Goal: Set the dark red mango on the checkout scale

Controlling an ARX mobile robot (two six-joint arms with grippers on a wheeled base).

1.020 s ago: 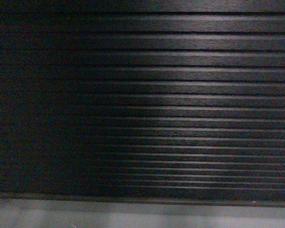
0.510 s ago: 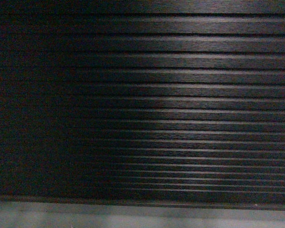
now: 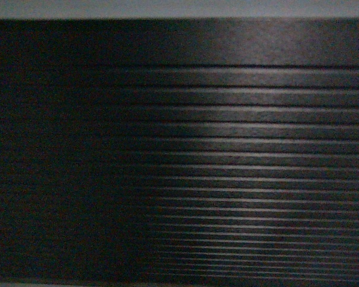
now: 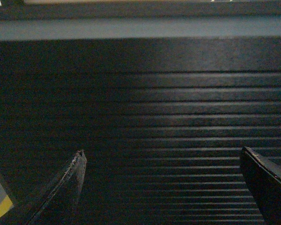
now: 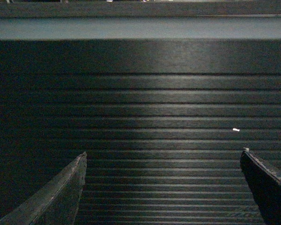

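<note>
While the robot faces the checkout [image 3: 227, 149] at close range, all three views are filled by the counter's dark, horizontally ribbed front panel. Head view: ribs run level across the whole frame, with a pale strip along the top edge where the panel ends; neither arm appears. Left wrist view: the left gripper [image 4: 164, 187] points at the panel with its two dark fingers [image 4: 68, 187] set well apart and nothing between them; a pale band crosses above the ribs. Right wrist view: the right gripper [image 5: 164, 187] stands likewise, fingers [image 5: 61, 192] spread wide and empty, aimed at the same ribbed face.

Neither the dark red mango nor the scale shows in any view, so the fruit's position, its long axis and the nearer arm cannot be told from these frames. The one usable relation is vertical: both grippers sit below the panel's upper edge, and whatever rests on the countertop would lie above and beyond them. By judgement, the task is at an early stage, since no fruit is held and the coming move calls for a view over the counter's top.
</note>
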